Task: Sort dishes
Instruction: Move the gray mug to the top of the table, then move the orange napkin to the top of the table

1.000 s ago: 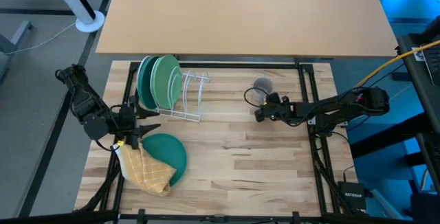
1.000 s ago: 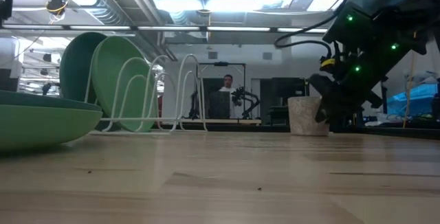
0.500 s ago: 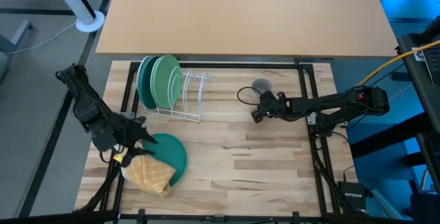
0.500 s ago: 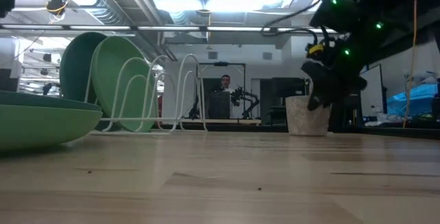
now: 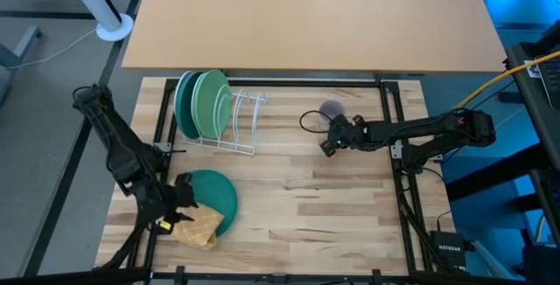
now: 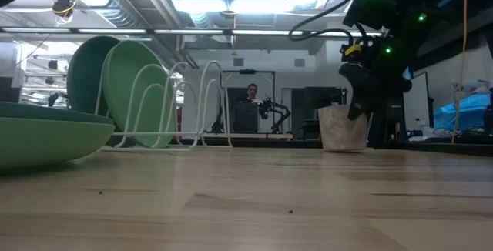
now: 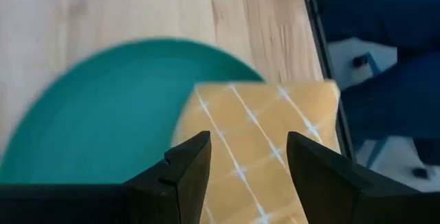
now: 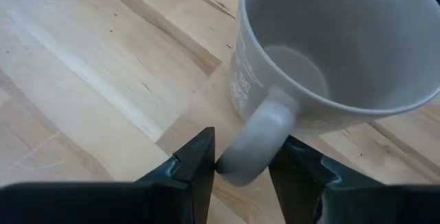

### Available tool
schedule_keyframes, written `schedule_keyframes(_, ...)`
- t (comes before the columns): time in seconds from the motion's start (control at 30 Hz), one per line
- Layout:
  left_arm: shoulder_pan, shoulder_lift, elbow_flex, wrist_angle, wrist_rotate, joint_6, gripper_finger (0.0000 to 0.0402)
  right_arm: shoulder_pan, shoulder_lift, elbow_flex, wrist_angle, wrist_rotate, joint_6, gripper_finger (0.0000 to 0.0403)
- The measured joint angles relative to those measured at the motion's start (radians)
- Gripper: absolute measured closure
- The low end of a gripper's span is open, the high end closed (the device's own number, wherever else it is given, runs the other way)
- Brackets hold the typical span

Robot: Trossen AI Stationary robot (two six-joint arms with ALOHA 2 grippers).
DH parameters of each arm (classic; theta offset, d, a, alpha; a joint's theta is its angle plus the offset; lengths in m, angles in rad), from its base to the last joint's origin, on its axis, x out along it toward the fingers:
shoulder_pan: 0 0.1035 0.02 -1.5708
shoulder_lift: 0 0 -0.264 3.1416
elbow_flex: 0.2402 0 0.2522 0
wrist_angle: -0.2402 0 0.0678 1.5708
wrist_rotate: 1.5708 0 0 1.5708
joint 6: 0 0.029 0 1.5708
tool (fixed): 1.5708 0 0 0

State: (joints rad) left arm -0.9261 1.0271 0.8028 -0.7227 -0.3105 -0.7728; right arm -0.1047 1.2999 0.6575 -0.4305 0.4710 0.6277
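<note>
A small grey mug (image 5: 332, 109) stands upright on the wooden table at the far right; it also shows in the low view (image 6: 343, 128). My right gripper (image 8: 247, 143) is at its handle, on the mug's near side (image 5: 327, 138). A teal plate (image 5: 220, 194) lies flat at the near left, with a yellow checked cloth (image 5: 198, 226) over its near-left part. My left gripper (image 7: 247, 157) hangs open over the cloth and plate (image 5: 180, 204). A teal and a lighter green plate (image 5: 201, 101) stand on edge in the white wire rack (image 5: 245, 119). My right gripper has the mug's handle (image 8: 253, 136) between its two fingers, which stand close against its two sides. The fingers come from above, slanting in from the table's right. The mug stands upright with its base on the table.
A second, bare tabletop (image 5: 306, 23) adjoins the far edge. Black frame rails (image 5: 394, 119) run along the table's left and right sides. Bare wood lies between the teal plate and the mug.
My right gripper has risen a little at the mug's handle. My left gripper has gone from beside the rack toward the near edge and now stands over the cloth and the teal plate.
</note>
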Motion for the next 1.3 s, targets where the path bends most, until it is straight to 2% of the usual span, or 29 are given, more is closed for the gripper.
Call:
schedule_keyframes(0.13, -0.017, 0.051, 0.0, 0.0, 0.065, -0.039, 0.0219, 0.0, 0.0, 0.0, 0.01, -0.047, 0.001, 0.027)
schedule_keyframes(0.37, -0.051, 0.117, 0.0, 0.001, 0.143, -0.039, 0.0219, 0.0, 0.0, 0.0, 0.004, -0.046, 0.002, 0.027)
schedule_keyframes(0.53, -0.075, 0.129, 0.0, 0.002, 0.199, -0.111, 0.0219, 0.0, 0.0, 0.0, -0.047, -0.046, 0.003, 0.027)
schedule_keyframes(0.67, -0.094, 0.129, 0.0, 0.005, 0.201, -0.111, 0.0219, 0.0, 0.0, 0.0, -0.06, -0.046, 0.004, 0.027)
schedule_keyframes(0.83, -0.092, 0.166, 0.0, 0.005, 0.155, -0.026, 0.0219, 0.0, 0.0, 0.0, -0.06, -0.071, 0.004, 0.027)
schedule_keyframes(1.03, -0.065, 0.302, 0.0, 0.01, 0.125, 0.092, 0.0219, 0.0, 0.0, 0.0, -0.06, -0.088, 0.004, 0.027)
schedule_keyframes(1.3, -0.016, 0.483, 0.005, 0.014, 0.109, 0.126, 0.0225, 0.0, 0.0, 0.0, -0.06, -0.106, 0.003, 0.027)
